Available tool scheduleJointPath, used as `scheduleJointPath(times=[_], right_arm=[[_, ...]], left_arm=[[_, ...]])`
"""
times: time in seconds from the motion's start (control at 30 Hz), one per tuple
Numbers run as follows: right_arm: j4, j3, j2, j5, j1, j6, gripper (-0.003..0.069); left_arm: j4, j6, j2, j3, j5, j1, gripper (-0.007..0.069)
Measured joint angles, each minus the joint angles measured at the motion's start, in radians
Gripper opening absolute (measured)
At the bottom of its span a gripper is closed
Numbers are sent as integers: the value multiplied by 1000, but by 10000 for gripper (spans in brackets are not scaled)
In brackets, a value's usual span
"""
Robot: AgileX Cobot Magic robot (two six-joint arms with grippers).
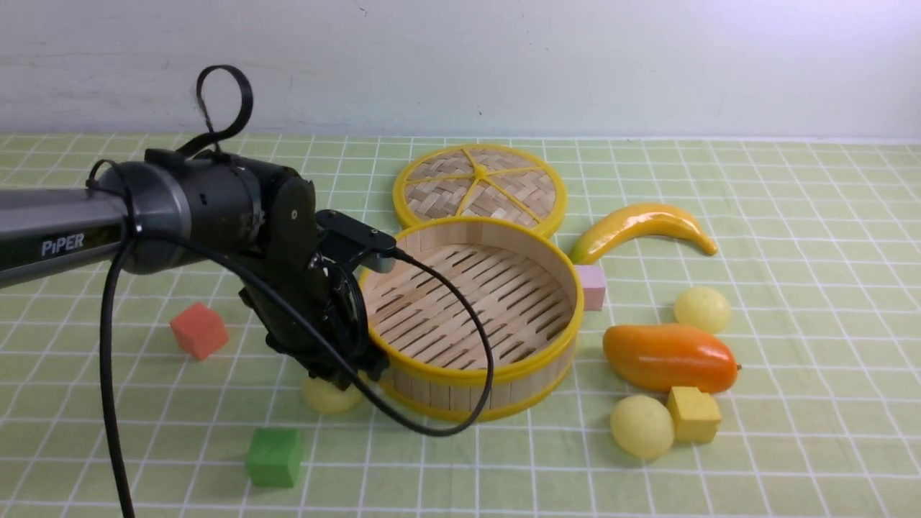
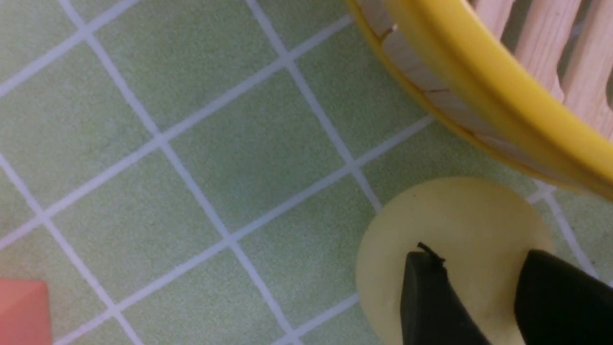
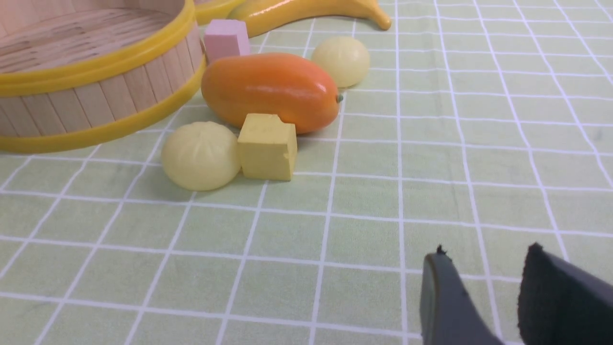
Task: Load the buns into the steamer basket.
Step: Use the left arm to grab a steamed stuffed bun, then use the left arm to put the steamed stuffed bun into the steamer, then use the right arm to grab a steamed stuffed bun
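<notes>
Buns number three, all outside the steamer basket [image 1: 432,372]. The left bun [image 1: 331,397] sits on the green gridded table [image 1: 813,460], just beside the basket's near left wall and partly hidden under the left gripper [image 2: 480,254]. That gripper's fingers stand apart, low over the bun, with its pale surface showing between them; whether either finger touches it cannot be told.

The near right bun [image 1: 642,426] rests on the table to the right of the basket, against or just beside the yellow cube [image 1: 693,415]. The far right bun [image 1: 702,309] lies just behind the orange mango [image 1: 669,356].

The right gripper [image 3: 486,249] shows in its own wrist view with its fingers apart, over the table.

The basket stands upright, its slatted floor facing up. Behind it is the woven lid [image 1: 439,198], with the banana [image 1: 644,219] to the lid's right. The pink block [image 1: 591,288] is beside the basket's right wall. To the left are the red block [image 1: 199,331] and, nearer the camera, the green block [image 1: 275,457].
</notes>
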Motion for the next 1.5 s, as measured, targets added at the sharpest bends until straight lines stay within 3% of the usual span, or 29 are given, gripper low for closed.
scheduleJointPath(times=[0.2, 0.3, 0.5, 0.7, 0.97, 1.13, 1.3, 1.4, 1.5], right_arm=[[0, 0, 0, 0, 0, 0, 239], [0, 0, 0, 0, 0, 0, 239], [0, 0, 0, 0, 0, 0, 239], [0, 0, 0, 0, 0, 0, 239], [0, 0, 0, 0, 0, 0, 239], [0, 0, 0, 0, 0, 0, 239], [0, 0, 0, 0, 0, 0, 239], [0, 0, 0, 0, 0, 0, 239], [0, 0, 0, 0, 0, 0, 239]], left_arm=[[1, -34, 0, -13, 34, 0, 113], [1, -58, -6, -37, 86, 0, -6], [2, -108, -128, -101, 209, -9, -13], [-14, -99, -206, -196, 164, -71, -13], [-31, -115, 40, -331, 99, -102, -12], [5, -130, 147, -370, 106, -102, 51], [8, -176, 138, -394, 139, -102, 322], [7, -240, 101, -411, 195, -102, 436], [-10, -281, 29, -413, 226, -102, 437]])
